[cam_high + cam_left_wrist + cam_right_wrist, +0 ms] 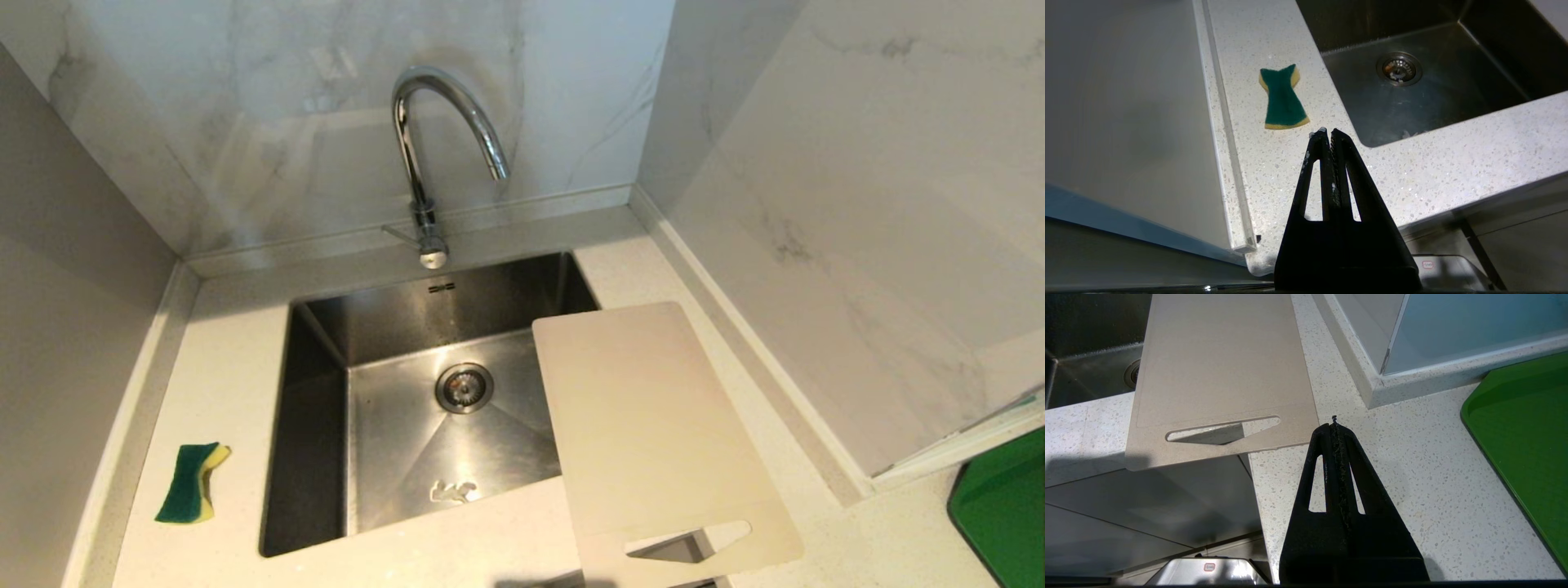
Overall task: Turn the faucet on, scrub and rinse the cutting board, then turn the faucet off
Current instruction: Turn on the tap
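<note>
Head view gives me a speckled white counter (229,384) in a marble-walled corner, steel sink (314,425) empty, faucet (424,155) behind it. The cutting board (653,425) lies over the sink's right rim, sponge (192,482) left of it, green tray (1004,506) far right. My left gripper (1327,131) and right gripper (1334,425) are both clenched on nothing; the sink's tiny stamp is unreadable.

The tall chrome gooseneck faucet (424,155) stands upright behind the sink, spout arched over the basin, no water running. The large flat beige plastic cutting board (653,425) lies just beyond the right gripper's (1334,424) closed tips, bridging the sink's right edge, its handle slot overhanging the counter front.
</note>
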`<state>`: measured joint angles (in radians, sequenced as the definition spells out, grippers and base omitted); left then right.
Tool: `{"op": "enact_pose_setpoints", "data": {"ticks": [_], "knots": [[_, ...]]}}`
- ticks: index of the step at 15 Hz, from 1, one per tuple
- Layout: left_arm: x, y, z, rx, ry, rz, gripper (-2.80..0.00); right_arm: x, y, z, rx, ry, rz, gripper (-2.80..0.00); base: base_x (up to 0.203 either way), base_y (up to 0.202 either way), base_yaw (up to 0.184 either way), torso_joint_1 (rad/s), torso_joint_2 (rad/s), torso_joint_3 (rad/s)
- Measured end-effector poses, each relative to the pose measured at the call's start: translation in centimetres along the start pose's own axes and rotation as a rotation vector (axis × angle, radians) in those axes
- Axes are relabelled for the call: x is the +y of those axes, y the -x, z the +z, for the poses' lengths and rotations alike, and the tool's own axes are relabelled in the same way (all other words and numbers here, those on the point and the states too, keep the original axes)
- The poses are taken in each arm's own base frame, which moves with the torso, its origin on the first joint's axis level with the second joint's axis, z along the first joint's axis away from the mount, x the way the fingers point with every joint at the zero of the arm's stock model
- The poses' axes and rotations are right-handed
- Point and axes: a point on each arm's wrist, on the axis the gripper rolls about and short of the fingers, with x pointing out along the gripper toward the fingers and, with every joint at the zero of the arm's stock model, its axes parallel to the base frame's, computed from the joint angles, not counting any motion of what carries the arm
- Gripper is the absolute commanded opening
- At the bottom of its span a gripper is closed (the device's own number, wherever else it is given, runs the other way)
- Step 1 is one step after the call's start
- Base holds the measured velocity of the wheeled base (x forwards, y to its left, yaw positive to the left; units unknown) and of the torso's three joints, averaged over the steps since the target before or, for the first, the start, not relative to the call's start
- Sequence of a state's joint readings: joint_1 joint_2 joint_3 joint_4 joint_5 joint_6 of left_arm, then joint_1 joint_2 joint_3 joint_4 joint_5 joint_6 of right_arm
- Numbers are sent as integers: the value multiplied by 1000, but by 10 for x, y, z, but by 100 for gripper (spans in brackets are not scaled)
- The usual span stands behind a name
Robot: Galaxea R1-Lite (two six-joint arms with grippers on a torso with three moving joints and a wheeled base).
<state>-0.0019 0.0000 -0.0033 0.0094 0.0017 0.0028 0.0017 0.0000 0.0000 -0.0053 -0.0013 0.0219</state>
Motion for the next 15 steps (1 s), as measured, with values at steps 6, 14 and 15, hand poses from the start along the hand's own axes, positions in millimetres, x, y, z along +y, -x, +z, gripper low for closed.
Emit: {"op": "enact_pose_setpoints", "data": {"ticks": [6,14,15], "knots": [[0,7,64,-42,-37,3,-280,0,0,0,0,1,0,-280,0,0,0,0,0,0],[1,-36,199,-79,-78,6,-280,0,0,0,0,2,1,-280,0,0,0,0,0,0],[1,-47,216,-90,-88,12,-280,0,0,0,0,2,1,-280,0,0,0,0,0,0]]}}
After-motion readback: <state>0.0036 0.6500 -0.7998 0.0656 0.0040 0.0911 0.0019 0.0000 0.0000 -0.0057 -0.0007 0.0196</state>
